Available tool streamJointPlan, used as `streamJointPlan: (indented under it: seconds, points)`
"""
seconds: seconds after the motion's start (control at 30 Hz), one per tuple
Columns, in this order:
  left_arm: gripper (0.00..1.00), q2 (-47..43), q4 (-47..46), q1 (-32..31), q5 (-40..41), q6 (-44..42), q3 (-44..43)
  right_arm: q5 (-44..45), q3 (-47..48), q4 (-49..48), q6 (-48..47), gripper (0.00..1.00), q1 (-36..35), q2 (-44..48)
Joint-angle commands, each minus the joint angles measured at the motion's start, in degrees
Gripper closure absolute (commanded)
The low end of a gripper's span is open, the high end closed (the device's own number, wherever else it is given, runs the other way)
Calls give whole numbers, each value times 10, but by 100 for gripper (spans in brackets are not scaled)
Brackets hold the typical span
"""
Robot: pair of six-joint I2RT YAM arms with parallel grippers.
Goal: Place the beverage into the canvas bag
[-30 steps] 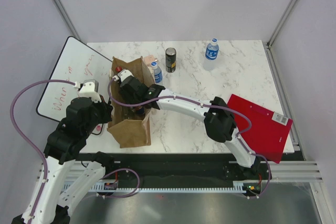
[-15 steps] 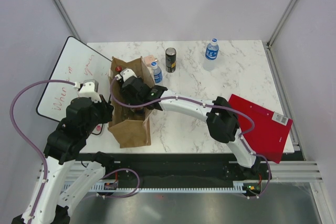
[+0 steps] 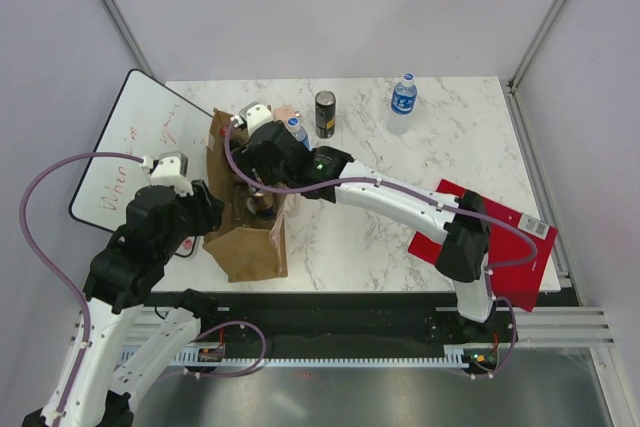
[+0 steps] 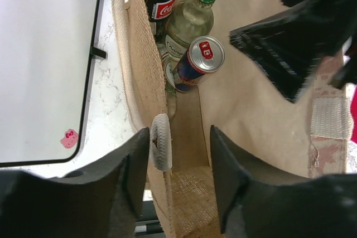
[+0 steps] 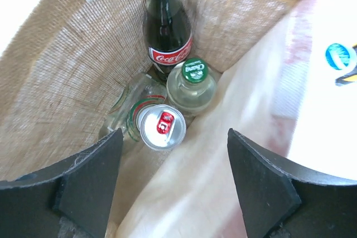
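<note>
The tan canvas bag stands upright at the table's near left, its mouth open. Inside it a silver-topped can with a red tab stands beside a green-capped clear bottle, a cola bottle and a clear bottle lying on its side. My right gripper hangs open over the bag's mouth, well above the can and holding nothing. My left gripper is open at the bag's left rim. The bag's white handle loop sits between its jaws, close to the left finger.
A whiteboard lies left of the bag. A small blue-labelled bottle stands against the bag's far right corner, with a black can and a water bottle further back. A red clipboard lies at the right edge.
Both grippers have opened. The right gripper has lifted up and back out of the bag, leaving the can inside. The left jaws have parted from the bag's rim.
</note>
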State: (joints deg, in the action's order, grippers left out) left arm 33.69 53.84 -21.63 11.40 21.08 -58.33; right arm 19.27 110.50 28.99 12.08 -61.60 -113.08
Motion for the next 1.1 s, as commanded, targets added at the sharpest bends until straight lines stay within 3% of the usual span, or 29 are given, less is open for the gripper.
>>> streamJointPlan:
  seconds: [0.0,0.17,0.3,0.47,0.7,1.07]
  points:
    - [43,-4,-4,-1,-8,9,-9,-1,22,27,5,18,12,59]
    - [37,-6,-4,-1,-9,5,-9,11,10,41,8,17,58,104]
    - [36,-2,-4,-1,-9,-6,-8,9,-15,45,10,17,133,115]
    - [36,-4,-5,-1,-8,-13,-13,-62,-4,51,-29,17,181,82]
    - [36,-10,0,-1,-2,-17,-16,-64,-5,48,-100,18,188,33]
    - [37,1,26,-1,14,-19,-29,-163,-62,-45,-191,16,194,-4]
